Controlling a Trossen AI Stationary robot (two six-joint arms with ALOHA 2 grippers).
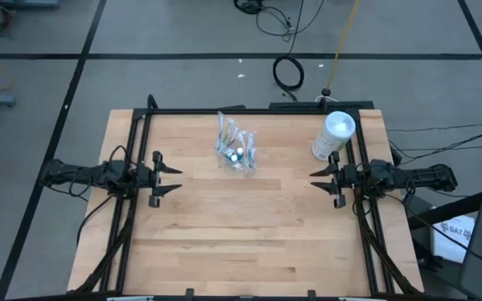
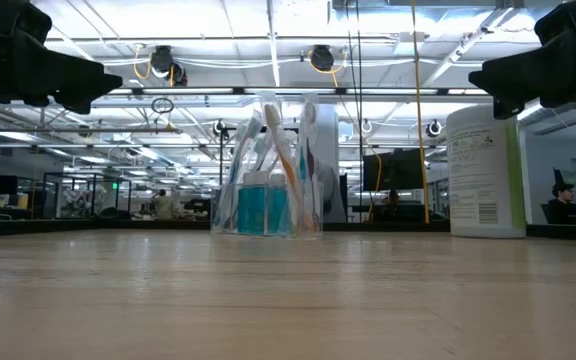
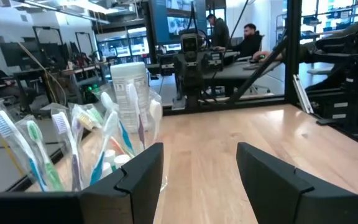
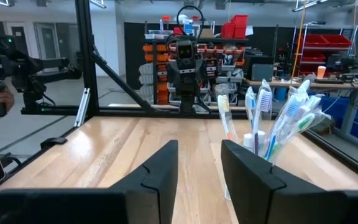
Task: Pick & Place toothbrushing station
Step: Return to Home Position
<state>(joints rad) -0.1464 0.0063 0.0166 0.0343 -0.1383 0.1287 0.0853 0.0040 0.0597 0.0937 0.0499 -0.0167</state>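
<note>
A small clear plastic cup (image 1: 238, 155) stands on its base on the wooden table, toward the far middle. It holds several blue, white and pink toothbrushes (image 2: 286, 160) standing upright and two small bottles of teal liquid. The cup also shows in the left wrist view (image 3: 89, 158) and the right wrist view (image 4: 272, 134). My left gripper (image 1: 174, 179) is open and empty at the table's left side. My right gripper (image 1: 318, 181) is open and empty at the table's right side. Both hover above the table.
A tall white cylindrical canister (image 1: 335, 135) stands at the far right of the table, near my right gripper. A black metal frame (image 1: 249, 109) borders the table. Bare wood lies between the two grippers and toward the near edge. People sit at desks in the room beyond.
</note>
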